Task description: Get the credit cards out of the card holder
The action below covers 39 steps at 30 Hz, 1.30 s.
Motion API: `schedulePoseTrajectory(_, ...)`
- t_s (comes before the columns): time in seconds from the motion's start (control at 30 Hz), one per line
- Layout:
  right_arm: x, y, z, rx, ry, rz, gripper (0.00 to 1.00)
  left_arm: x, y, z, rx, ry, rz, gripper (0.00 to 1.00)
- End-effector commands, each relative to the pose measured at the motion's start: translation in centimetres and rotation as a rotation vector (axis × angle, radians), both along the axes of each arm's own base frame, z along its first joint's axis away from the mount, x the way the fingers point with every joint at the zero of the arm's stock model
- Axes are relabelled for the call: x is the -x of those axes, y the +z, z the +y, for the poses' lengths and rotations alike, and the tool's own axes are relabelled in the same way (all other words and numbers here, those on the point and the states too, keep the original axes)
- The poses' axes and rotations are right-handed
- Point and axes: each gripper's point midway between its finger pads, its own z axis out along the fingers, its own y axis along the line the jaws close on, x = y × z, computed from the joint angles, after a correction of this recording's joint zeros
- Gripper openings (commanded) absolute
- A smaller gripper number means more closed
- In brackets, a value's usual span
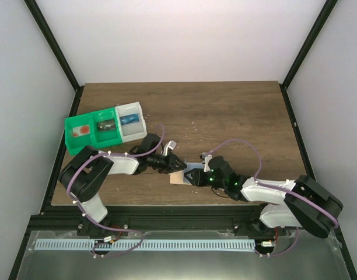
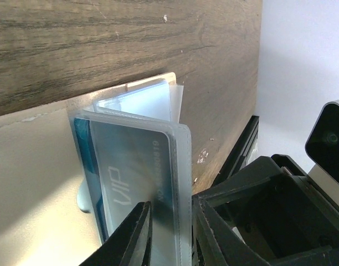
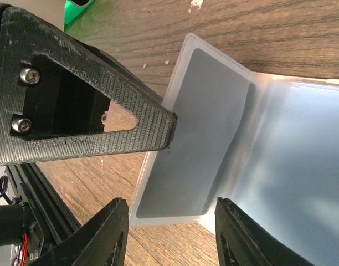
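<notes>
Credit cards sit in the clear plastic sleeves of the flat tan card holder, which lies open on the dark wooden bench between the two claws. The left claw seems clenched on the upright sleeve that holds a teal card printed VIP, though the contact is partly hidden. The right claw straddles the lower edge of a sleeve holding a grey card; I cannot tell whether it grips.
</notes>
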Motion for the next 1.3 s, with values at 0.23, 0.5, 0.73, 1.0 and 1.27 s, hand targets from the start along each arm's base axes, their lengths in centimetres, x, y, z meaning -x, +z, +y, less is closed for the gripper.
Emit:
schedulePoseTrajectory(0.23, -0.5, 0.7, 1.4, -0.02, 0.035, -0.006, 0.45, -0.2, 0.9, -1.0, 0.026, -0.023, -0.032, 0.25)
schedulePoseTrajectory(0.5, -0.6, 0.1, 0.7, 0.001, -0.003, 0.015, 0.34, -0.1, 0.8, -0.9, 0.021, -0.024, -0.033, 0.25)
schedulePoseTrajectory(0.73, -0.8, -0.3, -0.3, 0.036, -0.048, 0.017, 0.34, -0.8, 0.6, -0.2, -0.052, 0.005, -0.079, 0.26)
schedulePoseTrajectory(1.0, -0.9, -0.8, -0.9, 0.069, -0.065, 0.017, 0.34, -1.3, 0.2, 0.8, -0.143, 0.027, -0.119, 0.26)
schedulePoseTrajectory(1.27, -0.9, -0.8, -0.9, 0.075, -0.064, 0.015, 0.27, -1.1, 0.2, 0.9, -0.141, 0.026, -0.117, 0.26)
